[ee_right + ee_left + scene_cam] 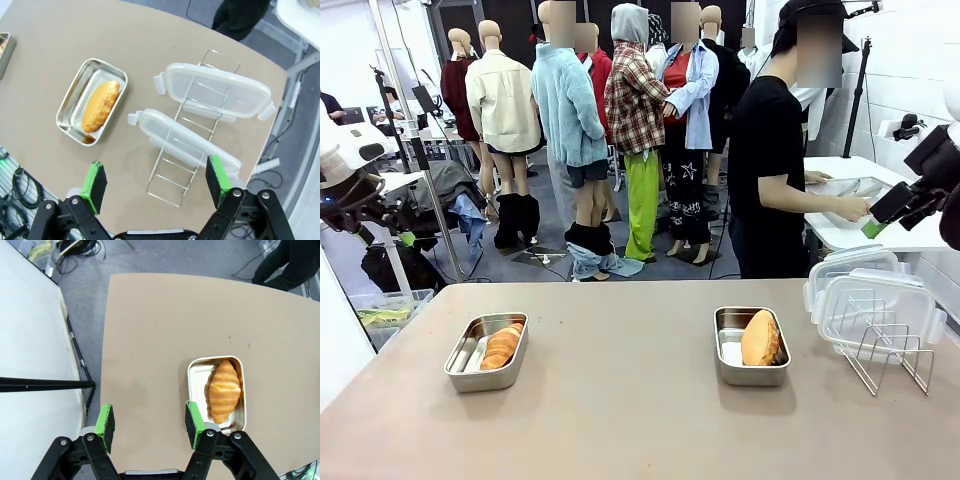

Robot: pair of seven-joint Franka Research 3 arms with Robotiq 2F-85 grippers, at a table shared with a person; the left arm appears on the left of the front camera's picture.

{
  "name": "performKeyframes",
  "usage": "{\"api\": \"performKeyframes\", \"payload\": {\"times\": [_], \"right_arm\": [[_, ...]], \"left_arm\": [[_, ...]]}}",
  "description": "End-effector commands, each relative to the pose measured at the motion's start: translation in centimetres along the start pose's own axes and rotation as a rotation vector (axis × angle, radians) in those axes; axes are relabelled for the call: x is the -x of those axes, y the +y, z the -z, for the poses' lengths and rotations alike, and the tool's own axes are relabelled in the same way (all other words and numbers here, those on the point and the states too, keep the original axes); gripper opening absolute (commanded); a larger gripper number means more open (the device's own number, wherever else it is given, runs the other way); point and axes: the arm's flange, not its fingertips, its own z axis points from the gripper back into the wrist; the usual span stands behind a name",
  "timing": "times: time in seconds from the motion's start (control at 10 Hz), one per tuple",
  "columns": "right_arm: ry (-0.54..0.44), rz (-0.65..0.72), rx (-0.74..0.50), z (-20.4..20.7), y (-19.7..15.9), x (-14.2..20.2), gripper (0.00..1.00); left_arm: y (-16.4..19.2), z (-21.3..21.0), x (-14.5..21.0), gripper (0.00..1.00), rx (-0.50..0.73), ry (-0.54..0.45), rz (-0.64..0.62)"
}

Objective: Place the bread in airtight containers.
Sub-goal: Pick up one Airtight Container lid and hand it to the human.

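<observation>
The ridged croissant [501,346] lies in the left pan [460,375] and the oval bun [761,338] in the right pan [750,378], both uncovered on the tabletop [620,410]. Two clear lids [875,305] stand in a wire rack [892,368] beside the bun. The left fingers [106,426] and right fingers [95,185] hang spread apart above, gripping nothing.

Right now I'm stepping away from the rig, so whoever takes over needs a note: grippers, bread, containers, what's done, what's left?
Left gripper: open, empty, above the table beside the left pan.
Right gripper: open, empty, above the wire rack.
The croissant roll lies in the left pan and the bun in the right pan. Both pans are uncovered.
The lids stand in the wire rack.
Done: bread in both containers.
Left: fit a lid on each pan.
</observation>
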Motion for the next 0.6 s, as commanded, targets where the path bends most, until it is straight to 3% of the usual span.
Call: {"api": "performKeyframes", "payload": {"times": [0.0,0.5], "right_arm": [[-0.007,0.015,0.004,0.45,0.05,-0.03,0.98],[-0.007,0.015,0.004,0.45,0.05,-0.03,0.98]], "left_arm": [[0.00,-0.14,0.03,0.74,-0.007,-0.002,-0.019],[0.00,-0.14,0.03,0.74,-0.007,-0.002,-0.019]]}}
